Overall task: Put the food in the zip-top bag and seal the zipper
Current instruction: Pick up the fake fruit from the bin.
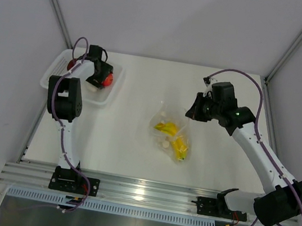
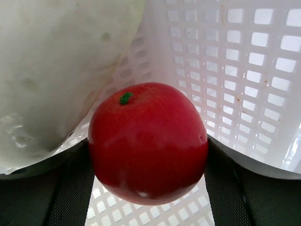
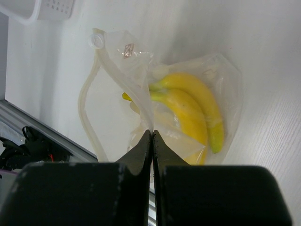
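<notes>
My left gripper [image 1: 101,76] is down in the white mesh basket [image 1: 61,68], shut on the red apple [image 2: 148,141]; its black fingers [image 2: 70,188] press the apple's two sides. A white, smooth piece, perhaps the radish [image 2: 47,70], lies beside it. The clear zip-top bag [image 1: 164,120] lies mid-table with yellow bananas [image 1: 178,148] inside, also seen in the right wrist view [image 3: 188,110]. My right gripper [image 3: 152,134] is shut on one lip of the bag's mouth. The other zipper strip [image 3: 86,108] bows away, so the mouth gapes.
The basket stands at the far left against the left wall; its wall [image 2: 244,61] rises right behind the apple. Another red piece [image 1: 71,65] shows in the basket. An aluminium rail [image 1: 145,191] runs along the near edge.
</notes>
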Robot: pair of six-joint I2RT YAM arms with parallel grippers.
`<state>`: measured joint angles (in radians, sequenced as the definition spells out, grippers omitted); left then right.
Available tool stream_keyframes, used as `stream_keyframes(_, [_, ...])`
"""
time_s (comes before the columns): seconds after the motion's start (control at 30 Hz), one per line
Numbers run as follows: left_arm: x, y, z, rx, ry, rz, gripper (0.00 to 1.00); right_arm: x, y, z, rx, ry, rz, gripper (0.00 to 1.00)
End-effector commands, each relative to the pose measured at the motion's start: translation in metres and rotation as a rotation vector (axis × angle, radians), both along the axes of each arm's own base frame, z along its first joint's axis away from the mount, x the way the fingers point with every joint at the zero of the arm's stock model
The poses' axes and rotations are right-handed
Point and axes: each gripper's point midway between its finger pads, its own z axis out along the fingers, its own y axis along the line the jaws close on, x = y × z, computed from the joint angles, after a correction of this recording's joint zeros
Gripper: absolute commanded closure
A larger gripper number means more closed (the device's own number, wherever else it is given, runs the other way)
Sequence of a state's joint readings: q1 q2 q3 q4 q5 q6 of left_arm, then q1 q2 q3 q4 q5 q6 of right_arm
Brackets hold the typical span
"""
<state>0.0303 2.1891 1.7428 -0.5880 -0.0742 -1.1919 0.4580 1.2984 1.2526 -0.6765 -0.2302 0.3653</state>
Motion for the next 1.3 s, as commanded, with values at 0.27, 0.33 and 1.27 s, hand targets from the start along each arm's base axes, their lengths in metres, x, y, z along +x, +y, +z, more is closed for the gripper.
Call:
stream_keyframes(0.27, [-0.007,-0.005,0.094,0.043,-0.221,-0.123,0.99,-0.005,-0.004,0.015,0.021,-0.042,-0.020,1.00])
stream_keyframes(0.33, [-0.016,-0.009,0.095,0.048,-0.239,-0.158,1.00,-0.006,-0.005,0.014,0.017,-0.042,-0.023,1.00])
stream_keyframes(1.27, [-0.249,-0.157,0.213,0.119,-0.856,-0.835,0.99,-0.031,0.015,0.000,-0.001,-0.047,-0.003,1.00])
